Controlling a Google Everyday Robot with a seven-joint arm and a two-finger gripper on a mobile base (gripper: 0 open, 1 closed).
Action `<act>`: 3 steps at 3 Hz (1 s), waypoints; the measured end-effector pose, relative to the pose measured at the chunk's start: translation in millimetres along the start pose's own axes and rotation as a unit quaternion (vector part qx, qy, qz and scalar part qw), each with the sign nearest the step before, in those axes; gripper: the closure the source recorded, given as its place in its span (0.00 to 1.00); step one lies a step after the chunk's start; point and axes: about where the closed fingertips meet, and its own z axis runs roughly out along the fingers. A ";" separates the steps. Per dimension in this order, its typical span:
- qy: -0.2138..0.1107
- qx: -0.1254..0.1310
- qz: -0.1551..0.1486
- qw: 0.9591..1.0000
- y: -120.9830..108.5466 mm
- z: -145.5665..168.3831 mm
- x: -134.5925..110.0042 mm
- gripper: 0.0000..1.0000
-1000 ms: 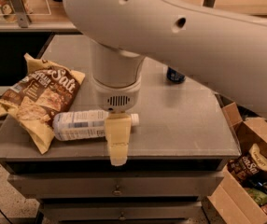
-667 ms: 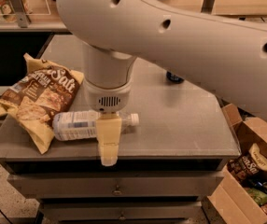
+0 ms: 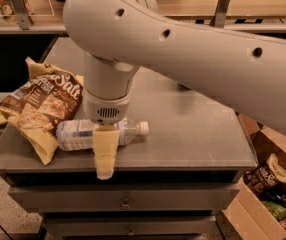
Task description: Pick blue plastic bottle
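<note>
The blue plastic bottle (image 3: pixel 73 134) lies on its side near the front edge of the grey table (image 3: pixel 193 134). It is clear, with a pale label, and its white cap (image 3: pixel 144 128) points right. My gripper (image 3: pixel 105 156) hangs from the big white arm (image 3: pixel 183 49), right over the bottle's middle, and reaches down past the table's front edge in this view. It covers part of the bottle.
A brown chip bag (image 3: pixel 40 104) lies at the table's left, touching the bottle's base end. An open cardboard box (image 3: pixel 270 184) of snack packets stands on the floor at the right. Drawers (image 3: pixel 128 204) sit under the tabletop. Shelving runs along the back.
The arm and gripper have moved left along the bottle, from near the cap end to its middle. The bottle and chip bag have not moved.
</note>
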 end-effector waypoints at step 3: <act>-0.029 -0.072 0.022 0.997 -25.0 23.1 6.1 0.41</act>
